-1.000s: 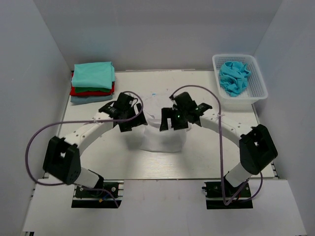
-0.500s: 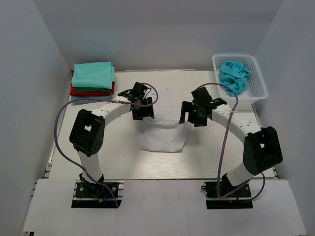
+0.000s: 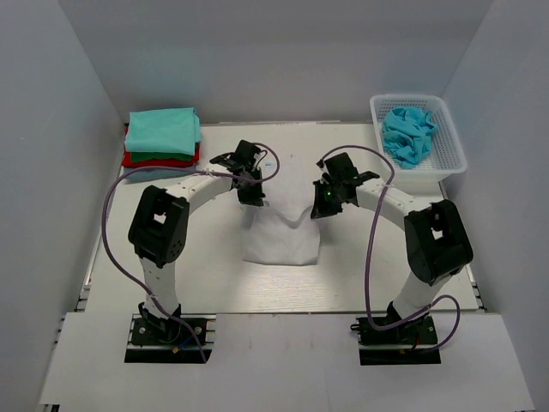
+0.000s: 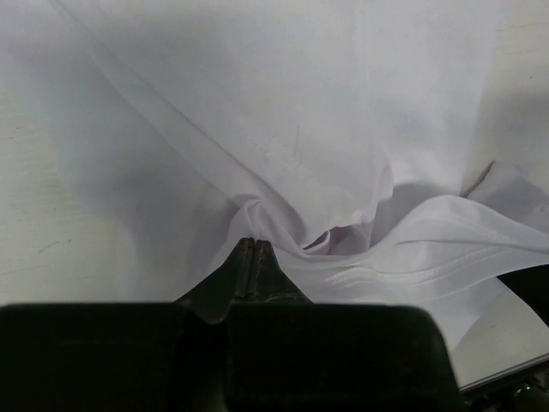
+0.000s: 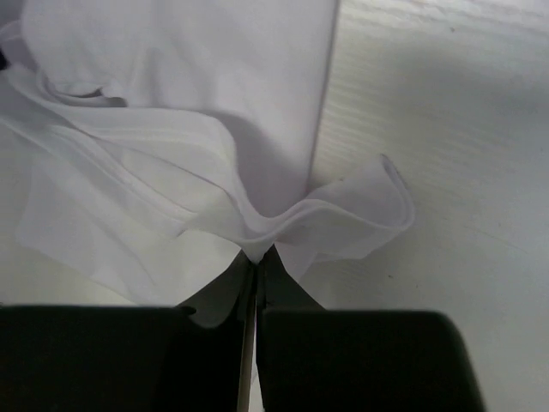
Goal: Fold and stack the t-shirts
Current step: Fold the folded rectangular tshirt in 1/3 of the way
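Observation:
The white t-shirt (image 3: 283, 232) lies partly folded at the middle of the table, its middle drawn up between the two arms. My left gripper (image 3: 256, 196) is at its left edge, and in the left wrist view the gripper (image 4: 250, 244) is shut with white cloth (image 4: 343, 172) bunched at the tips. My right gripper (image 3: 320, 205) is at the right edge, and in the right wrist view the gripper (image 5: 259, 256) is shut on a pinched fold of the hem (image 5: 343, 219). A folded stack of t-shirts (image 3: 161, 137), teal on top of red, sits at the back left.
A white lattice basket (image 3: 448, 154) stands at the back right with a crumpled light blue t-shirt (image 3: 408, 133) in it. White walls close in the table on three sides. Both arms' cables loop above the table beside the shirt.
Both arms have come down to the shirt's middle. Both grippers, open a second ago, have shut on the cloth, and a fold across the shirt's middle is now gathered up.

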You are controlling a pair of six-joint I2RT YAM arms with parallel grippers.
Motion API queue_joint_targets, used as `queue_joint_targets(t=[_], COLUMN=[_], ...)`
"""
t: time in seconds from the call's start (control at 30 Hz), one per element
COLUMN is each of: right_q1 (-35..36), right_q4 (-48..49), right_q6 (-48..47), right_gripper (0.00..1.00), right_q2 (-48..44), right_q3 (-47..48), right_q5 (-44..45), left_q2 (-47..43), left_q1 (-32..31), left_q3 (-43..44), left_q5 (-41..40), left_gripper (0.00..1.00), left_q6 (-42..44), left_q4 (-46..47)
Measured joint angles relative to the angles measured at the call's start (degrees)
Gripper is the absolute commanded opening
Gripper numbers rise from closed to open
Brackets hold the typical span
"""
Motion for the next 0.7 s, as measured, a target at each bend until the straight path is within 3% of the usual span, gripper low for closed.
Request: queue_joint_targets(t=[0.17,0.5,0.7], right_q1=[0.09,1.03,1.57], right_q4=[2.16,4.76,5.46], right_q6=[-2.40,-11.61,-17.27], right_gripper=[0.00,0.00,0.00], right_q2=[-0.81,-12.35,-12.24], right_q3=[0.57,-2.84,-2.84], right_q5=[-3.82,-17.00,-27.36], left_q2=[-2.12,-25.18,-29.92], left_q1=[0.00,0.00,0.00], left_q3=[-1.60,-14.16,-17.31], left_q5=[0.20,0.48,0.83], left_gripper=[0.00,0.00,0.00], left_q6=[-0.04,-3.23,-5.09], left_q4=[0.46,1.88,1.92])
